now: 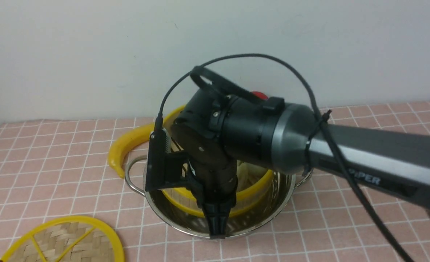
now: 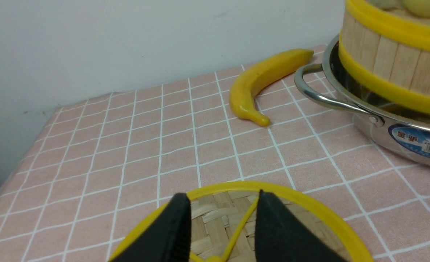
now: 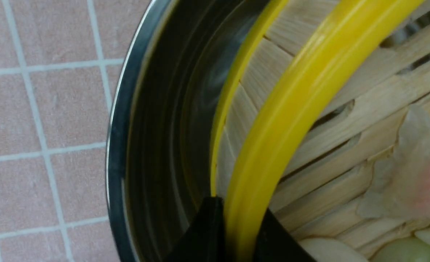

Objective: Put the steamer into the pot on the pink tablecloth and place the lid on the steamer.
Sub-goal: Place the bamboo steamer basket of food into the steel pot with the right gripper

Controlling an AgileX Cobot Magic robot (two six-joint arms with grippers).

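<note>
Round bamboo steamer (image 1: 253,191), pale slatted wall, yellow rim, dumplings inside. It sits within the mouth of the wide shiny steel pot (image 1: 273,211), which stands on the pink checked tablecloth (image 1: 55,163) covering the surface. The steamer looks tilted in the front view. Cannot tell whether its base rests on the pot floor.

Right fingers (image 3: 204,233) are clamped on the steamer's yellow rim, one inside the wall and one outside. Judgement: first step nearly done, seating and release not yet made.

Flat woven bamboo lid (image 1: 65,240), yellow rim and spokes. It lies on the tablecloth to the pot's left, apart from it. Left fingers (image 2: 175,225) are apart, held well above the table, short of the lid; not touching it. The whole lid step is left: grasp, carry, set on steamer.

Yellow banana (image 1: 127,145) lies beside the pot's left handle.
</note>
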